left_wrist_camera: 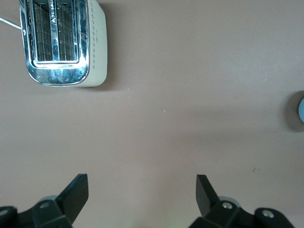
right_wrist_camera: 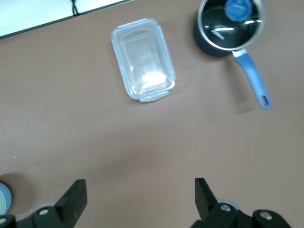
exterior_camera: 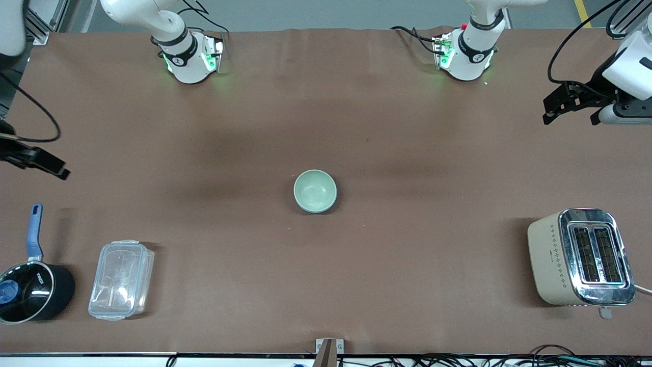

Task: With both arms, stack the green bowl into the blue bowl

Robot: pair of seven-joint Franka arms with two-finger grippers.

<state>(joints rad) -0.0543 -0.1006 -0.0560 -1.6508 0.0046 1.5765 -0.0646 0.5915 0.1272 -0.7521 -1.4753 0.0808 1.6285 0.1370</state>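
The pale green bowl sits upright in the middle of the table. A sky-blue bowl wall shows at the picture edge in the left wrist view and the right wrist view, so the green bowl seems nested in the blue bowl. My left gripper is open and empty, over the left arm's end of the table. My right gripper is open and empty, over the right arm's end. Both are well apart from the bowls.
A beige and chrome toaster stands near the front camera at the left arm's end. A clear lidded container and a black saucepan with a blue handle stand at the right arm's end.
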